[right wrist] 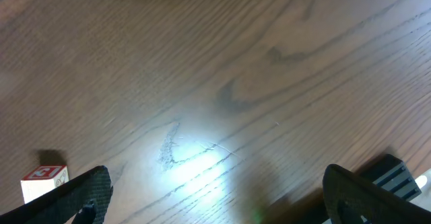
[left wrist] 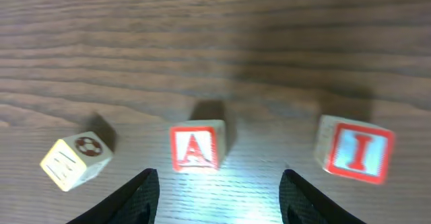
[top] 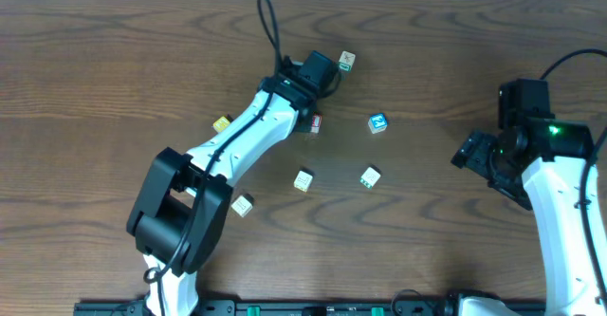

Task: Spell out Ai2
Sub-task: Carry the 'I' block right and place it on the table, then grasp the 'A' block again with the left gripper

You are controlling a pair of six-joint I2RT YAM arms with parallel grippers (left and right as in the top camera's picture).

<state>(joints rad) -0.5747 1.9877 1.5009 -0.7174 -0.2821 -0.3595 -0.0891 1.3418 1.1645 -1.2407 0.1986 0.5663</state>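
Note:
In the left wrist view, the cube with a red "A" (left wrist: 196, 147) sits on the table just ahead of my open left gripper (left wrist: 219, 177), centred between the fingers. The cube with a red "I" (left wrist: 354, 150) lies to its right, apart from it. The blue "2" cube (top: 378, 122) lies mid-table in the overhead view, away from both grippers. My left gripper (top: 313, 71) is at the table's far middle. My right gripper (top: 471, 153) is open and empty over bare wood at the right, and it also shows in its wrist view (right wrist: 215, 177).
A yellowish cube with a dark ring on its side lies left of the "A". The overhead view shows a green-marked cube (top: 348, 61), a yellow cube (top: 222, 123) and cream cubes (top: 371, 176) (top: 243, 204) scattered around. A red-topped cube (right wrist: 44, 180) sits by the right gripper's left finger.

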